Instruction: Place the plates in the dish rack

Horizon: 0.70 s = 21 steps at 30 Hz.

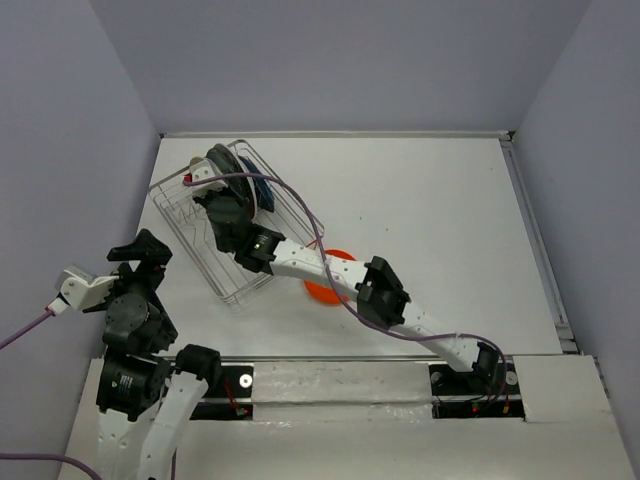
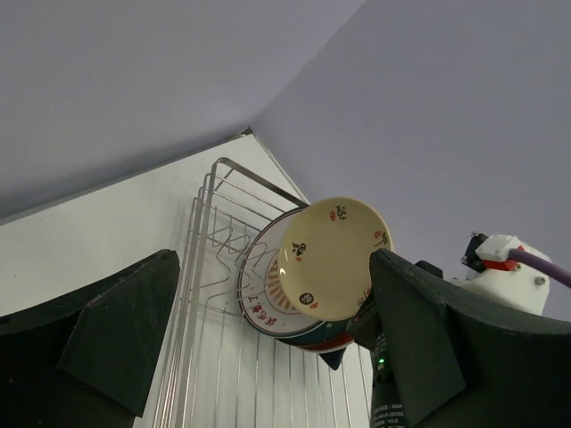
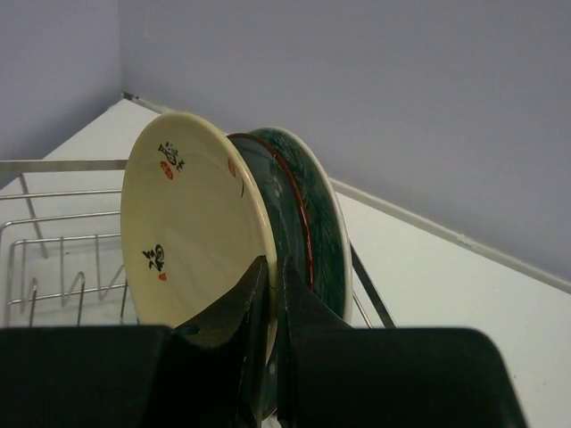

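Note:
The silver wire dish rack [image 1: 190, 228] stands at the far left of the table. My right gripper [image 1: 222, 197] reaches over it and is shut on the rim of the cream plate [image 3: 192, 236], held upright in the rack. Close behind the cream plate stand a dark teal plate [image 3: 284, 214] and the red-and-teal floral plate [image 3: 323, 223]. The left wrist view shows the cream plate [image 2: 332, 257] in front of the white plate with the orange emblem [image 2: 260, 299]. The plain orange plate [image 1: 322, 290] lies flat on the table under my right arm. My left gripper [image 1: 140, 255] is open and empty, left of the rack.
The rack's near rows of tines [image 2: 210, 259] hold nothing. A purple cable [image 1: 300, 215] loops over the rack's right side. Walls close the table on the left, back and right. A raised rail [image 1: 530, 230] runs along the right edge.

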### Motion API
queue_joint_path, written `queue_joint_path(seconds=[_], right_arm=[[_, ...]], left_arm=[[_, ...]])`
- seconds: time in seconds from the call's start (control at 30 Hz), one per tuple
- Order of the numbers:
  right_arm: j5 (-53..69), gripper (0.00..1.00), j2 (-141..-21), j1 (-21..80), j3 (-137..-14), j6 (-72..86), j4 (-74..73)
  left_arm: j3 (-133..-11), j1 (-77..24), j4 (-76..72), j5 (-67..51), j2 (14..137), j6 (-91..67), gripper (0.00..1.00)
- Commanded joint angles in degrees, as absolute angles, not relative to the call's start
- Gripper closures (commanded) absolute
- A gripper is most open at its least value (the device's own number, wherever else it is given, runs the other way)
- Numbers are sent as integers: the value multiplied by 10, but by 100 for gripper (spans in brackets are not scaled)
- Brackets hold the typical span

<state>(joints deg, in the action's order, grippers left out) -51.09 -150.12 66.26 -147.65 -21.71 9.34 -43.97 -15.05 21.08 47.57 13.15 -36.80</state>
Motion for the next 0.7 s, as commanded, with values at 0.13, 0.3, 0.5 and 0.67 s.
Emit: queue_joint_path(seconds=[0.13,0.3,0.5,0.67], right_arm=[[-563,93,-1553,657,-1527,-365,264],[-555,93,-1568,663,-1516,-347,251],[-556,93,-1596,674,-1519,-359,250],[-548,90,-1601,692,-1499,-354,262]], left_arm=[[-452,-153,194,502,130,-387,1],[-447,-151,189,491,132,-381,1],[-446,-150,186,487,133,-378,1],[-444,-149,184,483,138,-374,1]])
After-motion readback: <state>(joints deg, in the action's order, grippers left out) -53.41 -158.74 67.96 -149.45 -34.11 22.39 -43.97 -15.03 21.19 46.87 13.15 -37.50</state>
